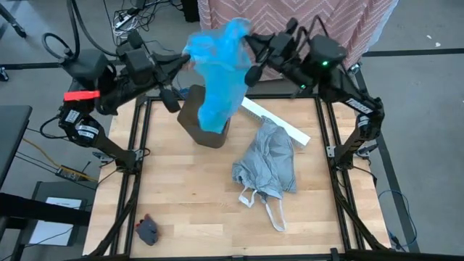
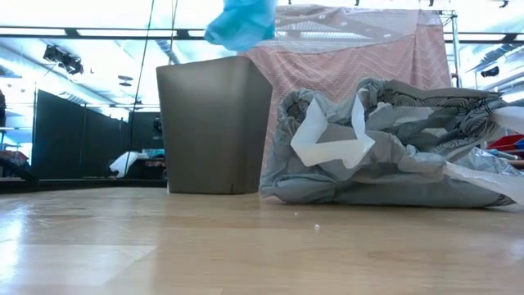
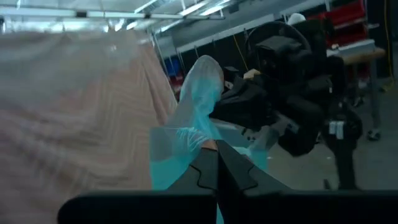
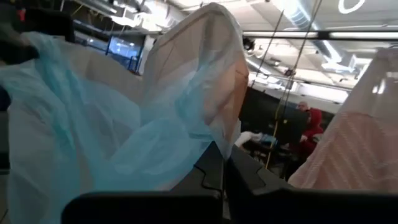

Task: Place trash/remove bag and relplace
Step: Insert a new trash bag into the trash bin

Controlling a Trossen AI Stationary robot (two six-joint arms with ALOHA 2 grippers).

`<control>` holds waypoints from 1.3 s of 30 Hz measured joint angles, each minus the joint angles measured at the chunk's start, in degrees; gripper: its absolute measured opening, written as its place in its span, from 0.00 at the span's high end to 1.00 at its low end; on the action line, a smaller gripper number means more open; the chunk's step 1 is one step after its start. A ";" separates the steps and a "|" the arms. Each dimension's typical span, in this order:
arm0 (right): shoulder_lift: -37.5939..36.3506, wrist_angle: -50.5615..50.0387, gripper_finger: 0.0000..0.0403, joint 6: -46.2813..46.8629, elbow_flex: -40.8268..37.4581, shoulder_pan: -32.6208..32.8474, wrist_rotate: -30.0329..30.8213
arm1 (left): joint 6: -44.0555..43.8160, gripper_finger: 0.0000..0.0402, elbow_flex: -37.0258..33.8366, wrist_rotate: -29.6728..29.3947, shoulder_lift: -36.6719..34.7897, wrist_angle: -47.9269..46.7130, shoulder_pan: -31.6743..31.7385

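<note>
A translucent turquoise-blue bag (image 1: 217, 72) hangs in the air between my two grippers, above a dark brown bin (image 1: 206, 123). Its lower end (image 2: 241, 24) hangs just above the bin's rim. My left gripper (image 1: 190, 52) is shut on the bag's left upper part. My right gripper (image 1: 250, 47) is shut on its right upper part. The light grey bag (image 1: 268, 163) lies crumpled on the table right of the bin, its loop handles (image 1: 272, 210) toward the near edge. No loose trash is in view. My left gripper pinches a bunched upper edge of the blue bag (image 3: 199, 140) between its two shut fingers, coming roughly level from the table's left. The plastic stands up past the fingers and hangs slack below them. My right gripper pinches the bag's other upper edge (image 4: 214, 134) between its shut fingers, coming roughly level from the table's right. The plastic billows loose above and beside the fingers, and the bag hangs clear of the table.
A long white box (image 1: 275, 119) lies slanted behind the grey bag, at the back right. A small dark object (image 1: 147, 230) sits at the near left corner. A pink patterned cloth (image 2: 344, 82) hangs behind the far edge. Bare wood stretches along the near half of the table.
</note>
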 joint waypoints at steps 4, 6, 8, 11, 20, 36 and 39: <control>-1.32 0.32 1.00 -0.23 0.00 -0.50 -0.24 | 4.70 1.00 0.00 2.33 -0.41 0.81 2.15; -1.44 0.55 1.00 -0.05 0.02 -0.55 -0.45 | 5.01 1.00 0.02 2.50 -0.85 -0.67 3.55; -1.28 -0.10 1.00 -0.02 0.02 -0.48 -0.68 | 5.06 1.00 0.02 2.41 -1.31 -5.16 4.71; -1.02 -2.85 1.00 0.15 -0.07 -0.46 -0.88 | 1.84 1.00 0.02 2.25 -1.21 -11.40 5.86; -0.21 -7.62 1.00 2.61 -0.07 -0.15 -2.50 | -6.80 1.00 -1.29 1.58 -1.15 -28.67 9.24; 3.83 -3.91 1.00 7.73 -0.10 -0.08 -12.00 | -14.63 1.00 -1.25 -4.13 -8.21 -36.14 11.12; 4.96 -2.67 1.00 9.14 -0.07 -0.48 -14.16 | -14.47 1.00 -1.23 -5.01 -8.40 -38.07 11.12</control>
